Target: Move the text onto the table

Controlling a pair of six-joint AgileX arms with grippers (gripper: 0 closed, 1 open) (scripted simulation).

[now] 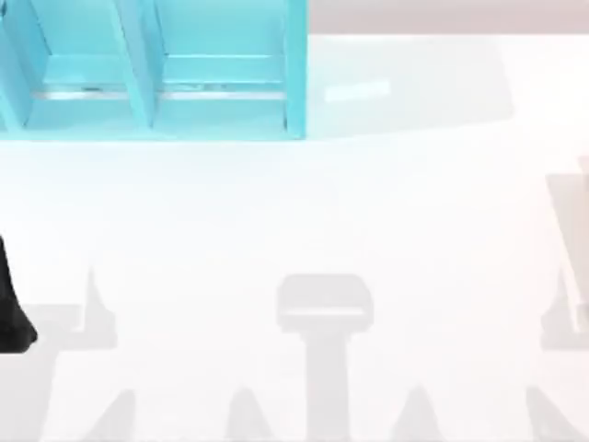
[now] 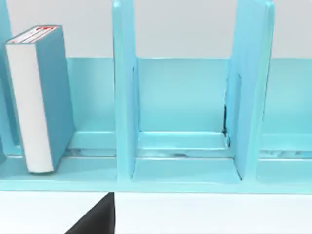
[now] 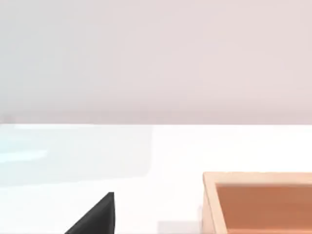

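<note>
The text is a closed teal-blue book standing upright in a compartment of a teal shelf, its white page edges turned toward the left wrist camera. A dark part of my left gripper sits low in front of the shelf, apart from the book. The white table spreads out in front of the shelf. A black part of my left arm is at the table's left edge. A dark part of my right gripper hangs over bare table.
The shelf has several open compartments split by upright dividers, and it stands at the table's far left. A wooden box with an orange-brown inside lies near my right gripper. Grey shadows fall across the table's near side.
</note>
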